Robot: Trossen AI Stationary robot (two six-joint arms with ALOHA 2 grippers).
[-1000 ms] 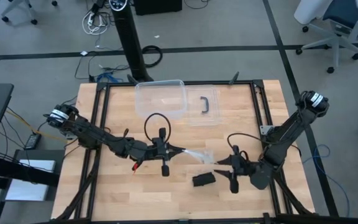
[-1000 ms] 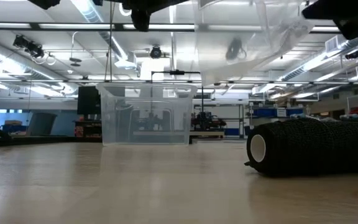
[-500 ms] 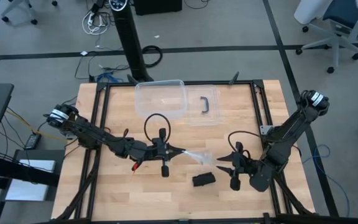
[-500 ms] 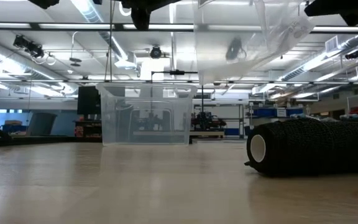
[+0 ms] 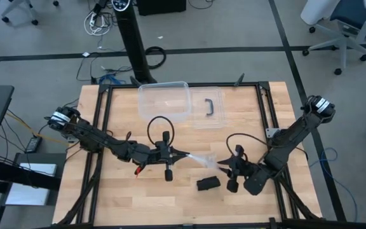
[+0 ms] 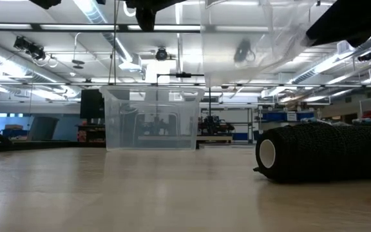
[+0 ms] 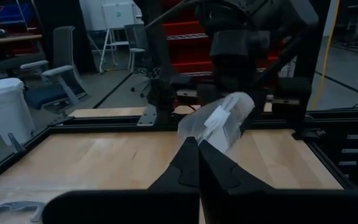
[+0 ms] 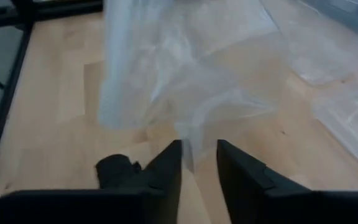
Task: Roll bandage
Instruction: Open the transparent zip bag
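Low view: matte black ribbed bandage (image 6: 324, 152) roll, cylinder, on wood.

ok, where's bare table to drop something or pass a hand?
Free: the front left corner, and the right strip beside the lid. Crowded: mid-table, where the left gripper and right gripper meet at the plastic bag, with the bandage just below. The box fills the back.

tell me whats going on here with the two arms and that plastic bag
The left gripper is shut on one end of a crinkly clear plastic bag, holding it up above the wooden table. The right gripper is at the bag's other end, jaws slightly apart around its edge. The rolled black fabric bandage lies on the table below, apart from both. A clear plastic box sits at the far edge.
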